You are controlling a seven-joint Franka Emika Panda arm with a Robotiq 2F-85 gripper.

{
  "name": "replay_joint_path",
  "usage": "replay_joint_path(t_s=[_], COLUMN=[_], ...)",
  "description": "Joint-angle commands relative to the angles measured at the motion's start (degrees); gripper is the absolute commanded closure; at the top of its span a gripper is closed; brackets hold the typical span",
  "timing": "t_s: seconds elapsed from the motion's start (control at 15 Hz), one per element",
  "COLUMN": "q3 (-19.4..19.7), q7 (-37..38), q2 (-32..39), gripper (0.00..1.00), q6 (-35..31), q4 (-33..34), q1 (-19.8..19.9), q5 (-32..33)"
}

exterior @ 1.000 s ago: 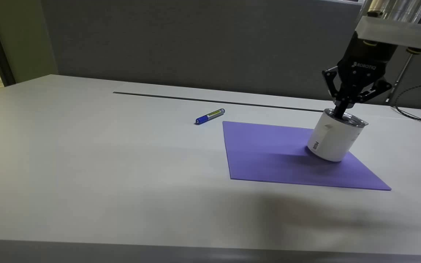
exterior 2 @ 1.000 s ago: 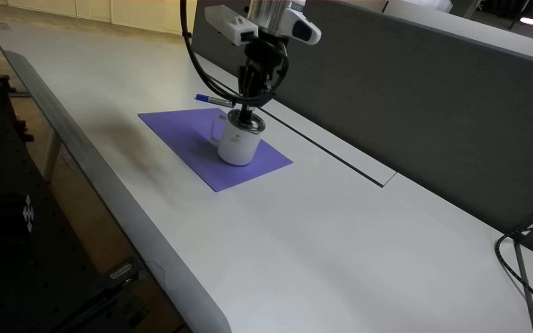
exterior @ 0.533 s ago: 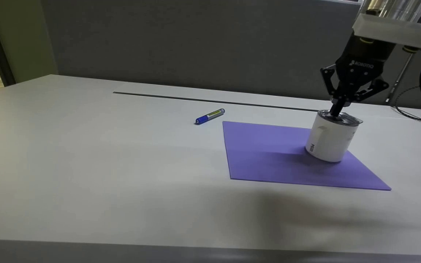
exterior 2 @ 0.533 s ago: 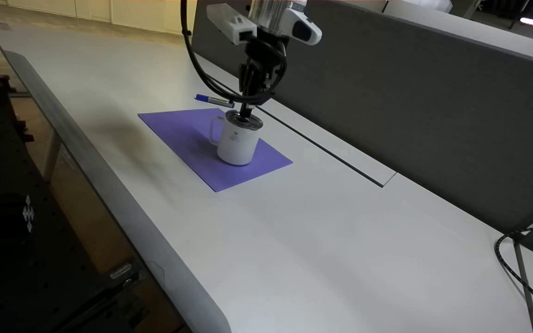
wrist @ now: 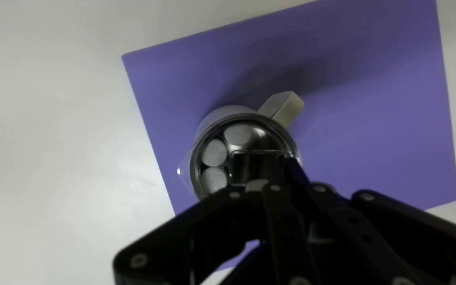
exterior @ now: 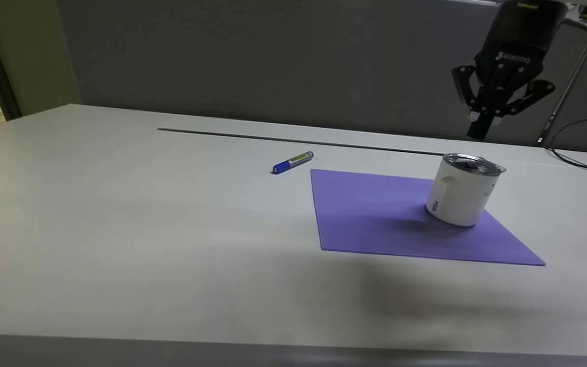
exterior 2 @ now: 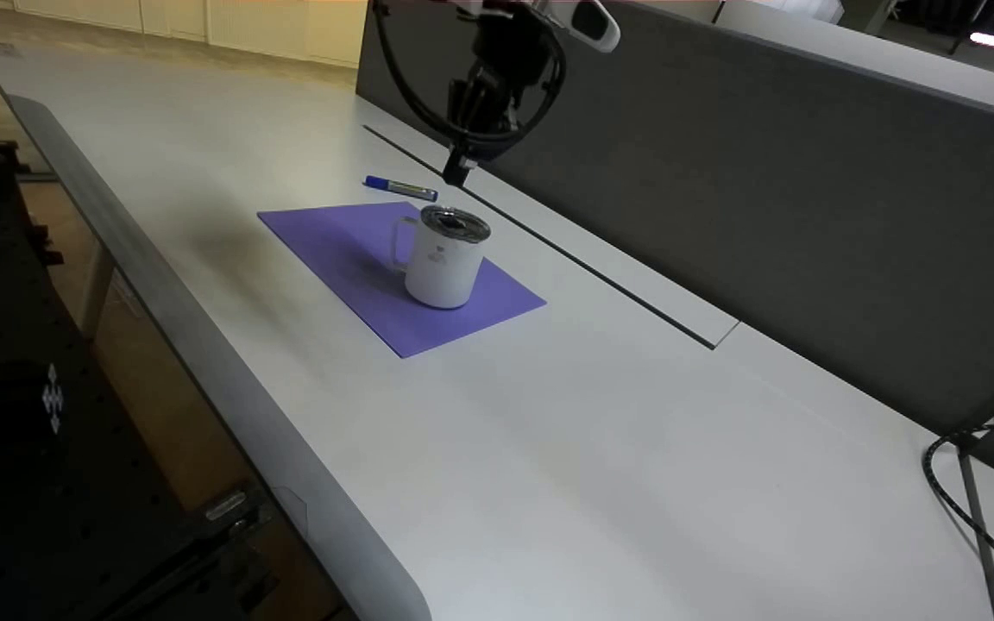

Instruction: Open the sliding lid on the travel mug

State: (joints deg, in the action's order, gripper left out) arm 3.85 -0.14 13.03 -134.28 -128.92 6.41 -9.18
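The white travel mug [exterior: 459, 201] stands upright on a purple mat, and it also shows with its handle in the other exterior picture [exterior 2: 443, 272]. The sliding lid [exterior: 472, 164] is round, dark and shiny with a clear rim. In the wrist view the lid [wrist: 238, 134] shows pale round spots and a dark outlined rectangle, partly hidden by the fingers. I cannot tell whether that rectangle is an opening or the slider. My gripper [exterior: 479, 133] is shut, empty, and apart from the lid, above it. It also shows in the wrist view [wrist: 285, 162].
The purple mat [exterior: 365, 214] lies flat under the mug on the white table [exterior: 171, 229]. A blue marker [exterior: 293, 162] lies beyond the mat's corner. A dark slot [exterior 2: 600, 276] runs along the table's back, before a grey partition [exterior: 273, 61].
My gripper has lifted up off the lid, where its tips were pressed. The mug leaned slightly a second ago, then settled flat on the mat.
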Motion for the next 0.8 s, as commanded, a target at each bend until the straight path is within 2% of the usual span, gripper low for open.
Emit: replay_joint_path(t_s=[0.0, 0.13, 0.33, 0.53, 0.6, 0.73], q3=[1.5, 1.9, 2.2, 2.4, 2.4, 2.7], q7=[1.0, 0.5, 0.2, 0.6, 0.6, 0.5], q2=[-0.6, -0.8, -1.4, -2.5, -2.8, -3.1], gripper=[0.61, 0.47, 0.27, 0.07, 0.02, 0.00], q6=[9.3, 12.1, 12.4, 5.6, 3.1, 2.2], q4=[4.2, 5.4, 5.8, 4.3, 3.8, 4.5], q1=[-0.1, 0.0, -0.1, 0.2, 0.2, 0.5], q5=[4.7, 6.2, 7.8, 7.1, 7.1, 6.5])
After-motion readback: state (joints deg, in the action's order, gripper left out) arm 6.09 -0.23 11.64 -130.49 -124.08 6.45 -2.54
